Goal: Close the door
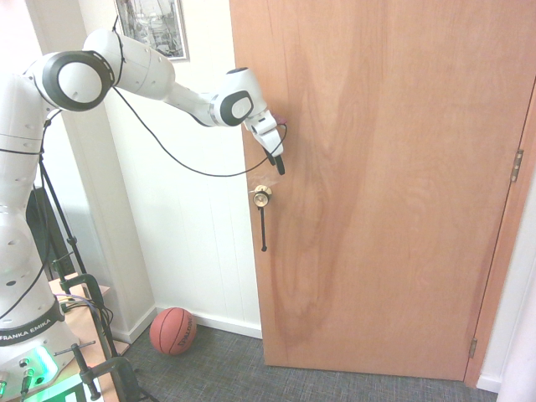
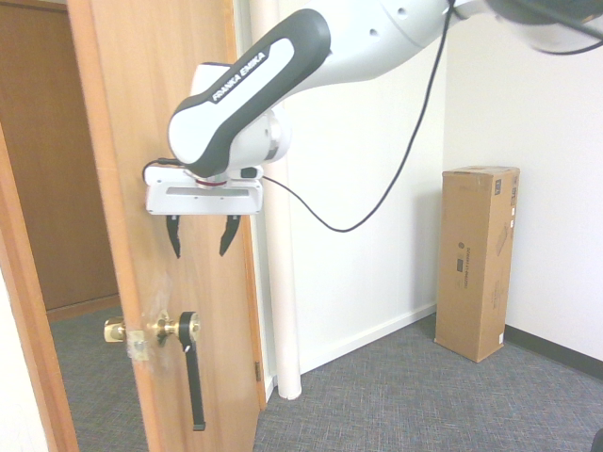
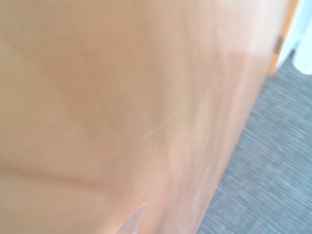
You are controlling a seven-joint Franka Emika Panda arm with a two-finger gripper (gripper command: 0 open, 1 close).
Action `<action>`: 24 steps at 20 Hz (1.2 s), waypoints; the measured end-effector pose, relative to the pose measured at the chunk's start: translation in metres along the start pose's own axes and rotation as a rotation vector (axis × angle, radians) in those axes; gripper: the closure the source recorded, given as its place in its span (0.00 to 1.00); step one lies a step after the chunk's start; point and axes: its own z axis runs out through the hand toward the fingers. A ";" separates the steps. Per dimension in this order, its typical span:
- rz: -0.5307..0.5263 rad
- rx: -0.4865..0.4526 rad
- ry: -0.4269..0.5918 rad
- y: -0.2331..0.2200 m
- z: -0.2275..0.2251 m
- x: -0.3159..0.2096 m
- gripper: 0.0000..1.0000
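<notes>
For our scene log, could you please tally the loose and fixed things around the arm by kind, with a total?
Light-brown wooden door: 1
Round brass knobs on it, one each side: 2
Thin black lever fixed to a knob: 1
Metal hinges: 2
Orange basketball on the floor: 1
Tall brown cardboard box: 1
Framed picture on the wall: 1
Open gripper: 1
Total: 10

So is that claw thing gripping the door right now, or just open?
Gripper: open, holding nothing, fingers spread just above the brass knob at the door edge.
</notes>
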 end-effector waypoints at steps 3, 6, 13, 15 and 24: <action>-0.032 0.017 -0.011 -0.038 -0.027 -0.018 0.00; -0.031 0.016 -0.019 -0.043 -0.036 -0.013 0.00; -0.134 0.029 -0.067 0.005 -0.036 -0.015 0.00; -0.153 0.046 -0.070 0.021 -0.050 -0.019 1.00; -0.118 0.141 -0.038 0.101 -0.038 -0.023 1.00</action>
